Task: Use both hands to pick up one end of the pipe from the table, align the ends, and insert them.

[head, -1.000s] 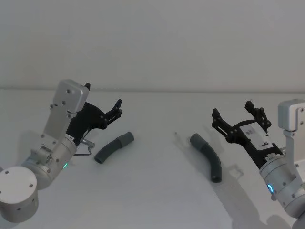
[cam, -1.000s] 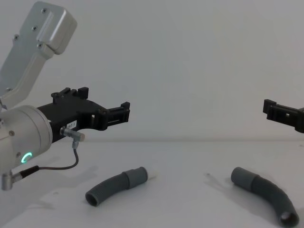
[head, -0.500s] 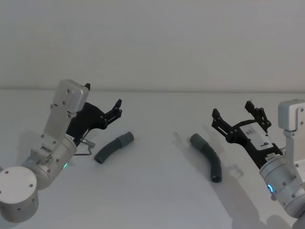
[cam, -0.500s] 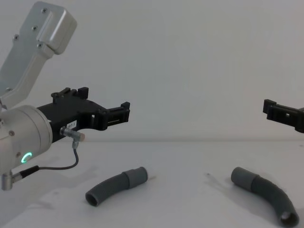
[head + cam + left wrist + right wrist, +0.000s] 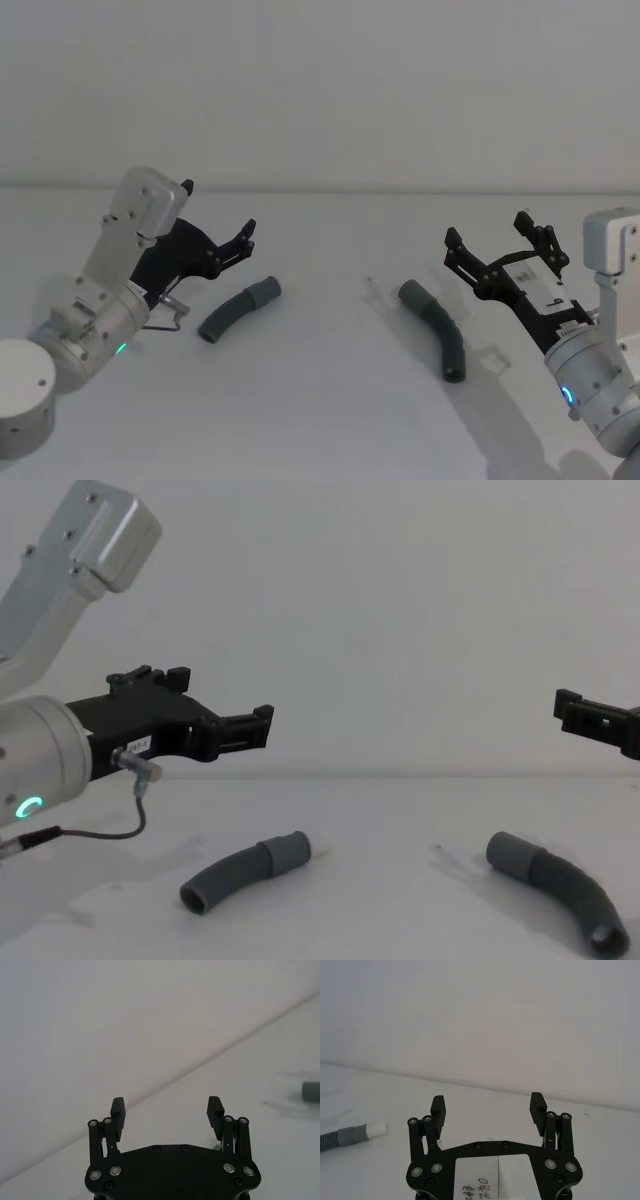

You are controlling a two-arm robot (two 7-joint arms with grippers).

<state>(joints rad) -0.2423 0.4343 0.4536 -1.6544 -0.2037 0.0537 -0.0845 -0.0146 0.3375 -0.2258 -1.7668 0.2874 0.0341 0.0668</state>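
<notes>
Tabletop (image 5: pixel 360 1095) pipe (image 5: pixel 340 1138) shows its white tip (image 5: pixel 378 1129) in right wrist view.

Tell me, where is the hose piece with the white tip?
The white-tipped piece lies on the table's left side in the head view, by the open left gripper, apart from the other piece.

- you've got a plain white matte table (image 5: pixel 320 420), two grey corrugated pieces lying flat on it.
- left pipe piece (image 5: pixel 236 311): curved, narrow cuff (image 5: pixel 266 290) at its far end, aimed toward the middle.
- right pipe piece (image 5: pixel 440 330): curved, wider sleeve (image 5: pixel 411 294) at its far end, open end toward you.
- the two pieces sit well apart, bare table between the cuffs.
</notes>
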